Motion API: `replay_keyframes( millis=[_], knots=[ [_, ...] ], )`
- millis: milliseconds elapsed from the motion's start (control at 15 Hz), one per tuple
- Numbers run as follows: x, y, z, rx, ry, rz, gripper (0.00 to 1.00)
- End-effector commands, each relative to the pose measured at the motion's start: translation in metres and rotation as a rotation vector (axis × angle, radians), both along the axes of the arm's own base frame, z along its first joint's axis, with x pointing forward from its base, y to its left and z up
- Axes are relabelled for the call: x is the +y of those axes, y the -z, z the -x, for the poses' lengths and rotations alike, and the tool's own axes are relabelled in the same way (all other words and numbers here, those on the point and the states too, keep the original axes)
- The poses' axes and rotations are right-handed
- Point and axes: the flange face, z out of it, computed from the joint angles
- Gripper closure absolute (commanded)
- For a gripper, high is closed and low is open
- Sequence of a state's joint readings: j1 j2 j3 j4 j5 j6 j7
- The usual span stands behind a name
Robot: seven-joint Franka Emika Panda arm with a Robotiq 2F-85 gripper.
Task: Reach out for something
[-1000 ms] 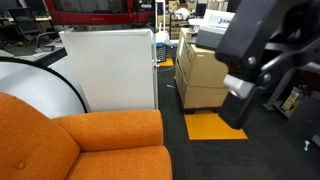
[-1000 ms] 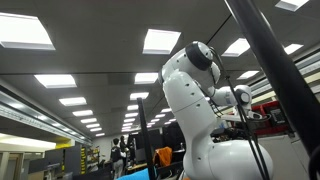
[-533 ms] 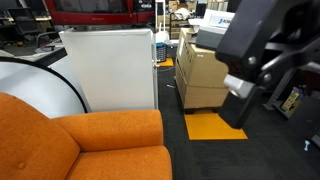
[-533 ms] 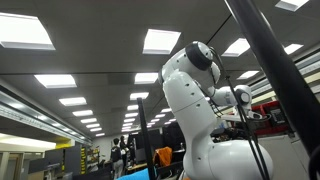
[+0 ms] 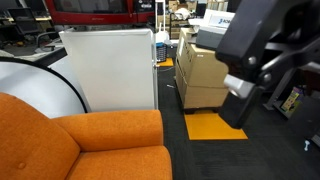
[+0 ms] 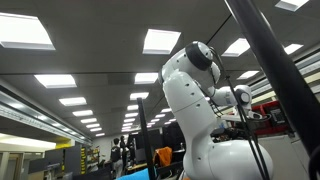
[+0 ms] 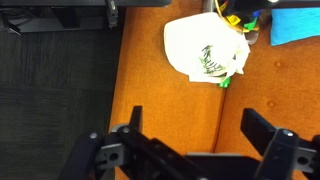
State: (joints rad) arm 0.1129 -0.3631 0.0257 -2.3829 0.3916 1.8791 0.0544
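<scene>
The pincer [image 7: 190,128] stands wide open in the wrist view, its two dark fingers [image 7: 128,135] spread apart at the lower edge with nothing between them but bare orange cushion [image 7: 165,100]. There is no desk here – the cushion is the working surface. Along its left edge lies dark carpet [image 7: 55,90]. Toward the cushion's far edge, right of centre and well apart from the pincer, rests a crumpled white bag [image 7: 203,48] with green print. A yellow object [image 7: 240,18] touches its upper right side, and a blue object [image 7: 296,22] sits in the far right corner.

In an exterior view, an orange sofa [image 5: 85,145] fills the lower left, then a white panel [image 5: 110,68], cardboard boxes [image 5: 200,75] and an orange mat [image 5: 215,125] – the dark arm [image 5: 262,45] looms at right.
</scene>
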Motion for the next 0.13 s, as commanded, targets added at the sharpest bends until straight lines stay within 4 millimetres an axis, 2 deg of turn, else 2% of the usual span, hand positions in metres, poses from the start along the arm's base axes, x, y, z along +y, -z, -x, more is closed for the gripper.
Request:
replay_keyframes(
  millis=[0, 67],
  knots=[
    [-0.0001, -0.0004, -0.0001, 0.001, 0.0, 0.0, 0.0],
    [-0.0001, -0.0004, -0.0001, 0.001, 0.0, 0.0, 0.0]
  ],
)
